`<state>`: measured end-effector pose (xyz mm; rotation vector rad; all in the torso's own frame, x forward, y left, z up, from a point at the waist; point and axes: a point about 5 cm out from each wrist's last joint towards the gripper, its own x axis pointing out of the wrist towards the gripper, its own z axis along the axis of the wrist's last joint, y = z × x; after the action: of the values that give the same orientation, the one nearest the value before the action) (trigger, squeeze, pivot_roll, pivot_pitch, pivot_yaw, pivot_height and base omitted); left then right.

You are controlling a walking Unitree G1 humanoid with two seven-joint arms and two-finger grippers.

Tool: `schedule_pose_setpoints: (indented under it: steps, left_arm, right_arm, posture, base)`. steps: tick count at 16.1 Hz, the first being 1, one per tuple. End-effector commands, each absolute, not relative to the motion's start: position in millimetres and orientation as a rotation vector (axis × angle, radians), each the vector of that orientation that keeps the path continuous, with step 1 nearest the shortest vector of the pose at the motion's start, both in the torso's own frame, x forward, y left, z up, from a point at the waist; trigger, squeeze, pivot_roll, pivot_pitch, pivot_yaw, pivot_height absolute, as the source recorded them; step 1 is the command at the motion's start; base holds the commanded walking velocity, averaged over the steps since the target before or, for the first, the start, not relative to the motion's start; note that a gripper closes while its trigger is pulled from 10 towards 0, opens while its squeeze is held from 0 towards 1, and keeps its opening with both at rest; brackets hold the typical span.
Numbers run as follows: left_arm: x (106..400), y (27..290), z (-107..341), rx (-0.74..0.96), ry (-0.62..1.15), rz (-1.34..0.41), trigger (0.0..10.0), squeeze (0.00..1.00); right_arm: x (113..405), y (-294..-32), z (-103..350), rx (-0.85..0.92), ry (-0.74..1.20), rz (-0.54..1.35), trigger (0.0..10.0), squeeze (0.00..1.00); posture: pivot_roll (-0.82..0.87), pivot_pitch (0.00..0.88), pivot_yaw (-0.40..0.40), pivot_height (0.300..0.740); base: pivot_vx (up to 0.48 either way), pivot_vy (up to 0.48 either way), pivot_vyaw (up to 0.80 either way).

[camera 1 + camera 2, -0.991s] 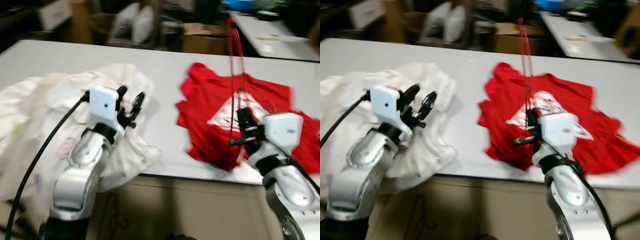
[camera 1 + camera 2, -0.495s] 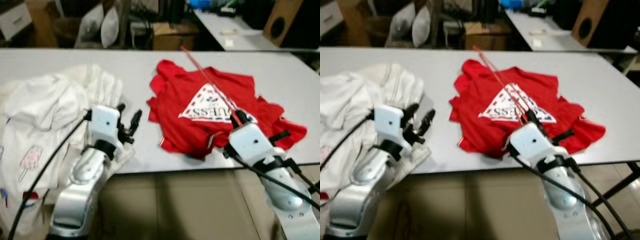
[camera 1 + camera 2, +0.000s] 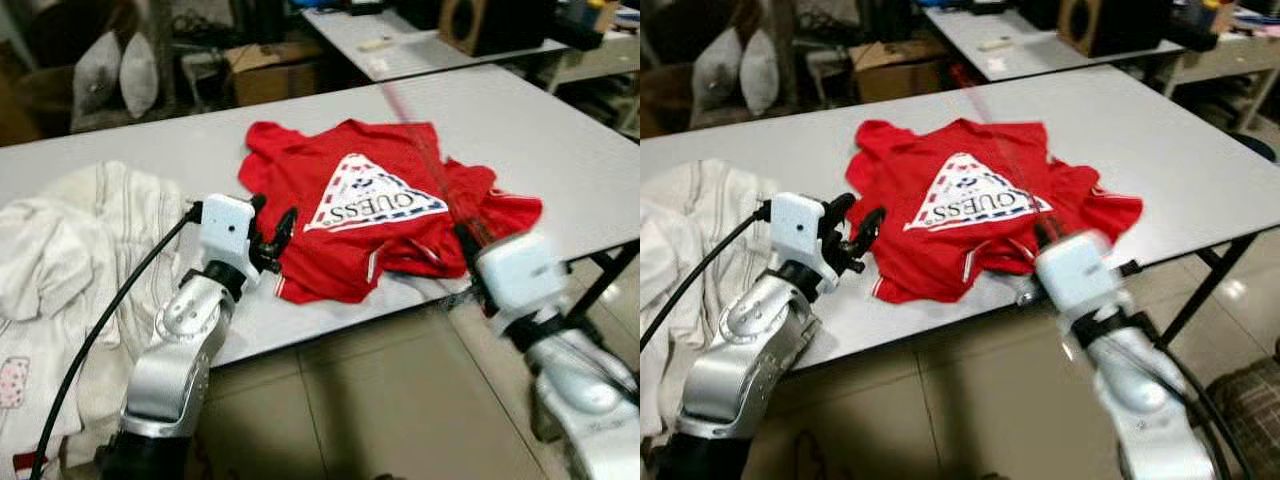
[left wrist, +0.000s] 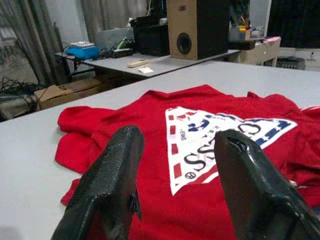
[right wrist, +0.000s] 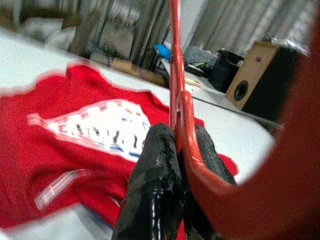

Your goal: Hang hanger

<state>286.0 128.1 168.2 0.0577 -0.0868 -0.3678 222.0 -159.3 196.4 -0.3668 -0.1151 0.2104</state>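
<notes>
A thin red hanger [image 5: 173, 60] stands up between the black fingers [image 5: 157, 165] of my right gripper [image 3: 466, 238], which is shut on it at the near right edge of the table. Its rod leans away over a red T-shirt [image 3: 365, 205] with a white triangle print, lying flat on the grey table [image 3: 560, 150]. My left gripper [image 3: 271, 230] hovers open at the shirt's near left corner, nothing between its fingers [image 4: 122, 155]. The hanger's hook end is blurred in the eye views.
A heap of white clothes [image 3: 70, 260] covers the table's left end. Behind stand a second table [image 3: 420, 35] with a brown speaker [image 4: 197, 27], a cardboard box [image 3: 270, 70] and pillows [image 3: 115, 70]. Tiled floor [image 3: 400, 400] lies below, with a table leg [image 3: 1200, 285] at the right.
The camera has swung, so the whole scene has shifted. The hanger has tipped from upright to leaning away over the shirt, still in my right gripper. The left gripper stays open.
</notes>
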Motion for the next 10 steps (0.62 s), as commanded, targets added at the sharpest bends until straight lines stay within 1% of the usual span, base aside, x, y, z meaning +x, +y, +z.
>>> schedule_pose_setpoints:
  steps: [1, 2, 3, 4, 5, 7, 8, 10]
  left_arm:
    - [287.4, 139.4, 164.5, 0.063, -0.07, -0.326, 10.0, 0.0]
    - [284.4, 144.1, 166.0, 0.063, -0.071, -0.302, 10.0, 0.0]
    - [279.8, 149.0, 167.2, 0.071, -0.069, -0.282, 10.0, 0.0]
    - [275.6, 152.7, 166.2, 0.094, -0.067, -0.266, 10.0, 0.0]
    - [270.3, 157.7, 166.4, 0.104, -0.061, -0.233, 10.0, 0.0]
    - [263.3, 161.1, 168.0, 0.095, -0.057, -0.199, 10.0, 0.0]
    - [259.5, 157.8, 165.0, 0.084, -0.049, -0.19, 10.0, 0.0]
    - [258.3, 151.2, 163.6, 0.091, -0.049, -0.2, 10.0, 0.0]
  right_arm:
    - [219.6, -157.0, 198.2, -0.308, -0.084, 0.248, 10.0, 0.0]
    - [213.3, -153.4, 191.5, -0.281, -0.05, 0.279, 10.0, 0.0]
    - [207.6, -149.3, 186.0, -0.195, -0.031, 0.279, 10.0, 0.0]
    - [204.5, -147.1, 180.6, -0.151, -0.019, 0.284, 10.0, 0.0]
    - [203.8, -144.0, 176.0, -0.148, -0.001, 0.318, 10.0, 0.0]
    - [205.9, -143.0, 176.8, -0.124, 0.012, 0.353, 10.0, 0.0]
    - [208.0, -145.0, 179.8, -0.128, 0.011, 0.392, 10.0, 0.0]
    - [210.3, -148.0, 180.4, -0.204, 0.024, 0.466, 10.0, 0.0]
  posture:
    - [-0.08, 0.037, 0.1, 0.74]
    - [-0.06, 0.049, 0.086, 0.74]
    - [-0.04, 0.067, 0.067, 0.74]
    - [-0.02, 0.075, 0.05, 0.74]
    - [0.0, 0.079, 0.029, 0.74]
    - [0.01, 0.079, 0.023, 0.74]
    - [0.02, 0.079, 0.025, 0.74]
    - [0.01, 0.073, 0.015, 0.74]
  base:
    - [0.0, 0.0, 0.0]
    - [0.0, 0.0, 0.0]
    - [0.0, 0.0, 0.0]
    - [0.0, 0.0, 0.0]
    - [0.0, -0.296, 0.0]
    - [0.0, -0.39, 0.0]
    - [0.0, -0.48, 0.0]
    - [0.0, -0.48, 0.0]
